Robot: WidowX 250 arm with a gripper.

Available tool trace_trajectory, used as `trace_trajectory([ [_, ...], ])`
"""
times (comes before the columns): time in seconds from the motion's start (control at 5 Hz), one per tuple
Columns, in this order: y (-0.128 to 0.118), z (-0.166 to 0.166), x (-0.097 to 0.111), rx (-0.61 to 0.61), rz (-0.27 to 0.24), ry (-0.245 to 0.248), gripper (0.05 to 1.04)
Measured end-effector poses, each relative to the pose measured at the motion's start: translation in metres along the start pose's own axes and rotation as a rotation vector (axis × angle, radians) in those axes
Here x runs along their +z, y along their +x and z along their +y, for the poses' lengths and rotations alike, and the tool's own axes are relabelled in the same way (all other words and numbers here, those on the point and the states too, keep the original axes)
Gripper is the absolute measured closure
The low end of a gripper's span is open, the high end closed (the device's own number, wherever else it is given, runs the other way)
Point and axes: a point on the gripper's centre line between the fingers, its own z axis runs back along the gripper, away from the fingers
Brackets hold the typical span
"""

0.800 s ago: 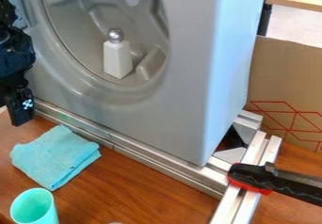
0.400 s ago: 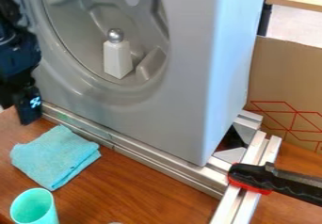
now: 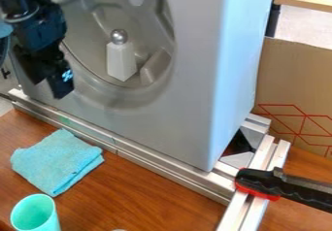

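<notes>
Pincer (image 3: 46, 89), fingers apart, before grey housing (image 3: 185, 89), turquoise cloth (image 3: 57, 162) below

A white block-shaped object (image 3: 121, 64), narrower at its top than at its base and capped with a shiny silver ball (image 3: 119, 36), stood upright in the round recess (image 3: 113, 9) of a grey appliance shell (image 3: 185, 123). It rested near the recess's lower edge, just beside a raised grey ledge (image 3: 155, 67). A light teal cloth (image 3: 55, 163) lay flat on the wooden table (image 3: 152, 196), folded into a thick, roughly square pad with uneven edges, toward the table's left edge and near the metal rail (image 3: 91, 132).
</notes>
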Motion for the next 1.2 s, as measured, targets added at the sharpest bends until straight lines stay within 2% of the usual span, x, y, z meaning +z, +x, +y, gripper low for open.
trace_trajectory([
  [0.2,0.015,0.004,0.006,0.031,-0.072,0.015,0.083],
  [0.4,0.030,0.005,0.015,0.038,-0.138,0.008,0.083],
  [0.6,0.042,0.008,0.022,0.044,-0.183,0.007,0.083],
  [0.8,0.052,0.001,0.019,0.049,-0.199,-0.034,0.083],
  [1.2,0.068,-0.012,0.002,0.036,-0.162,-0.081,0.083],
])
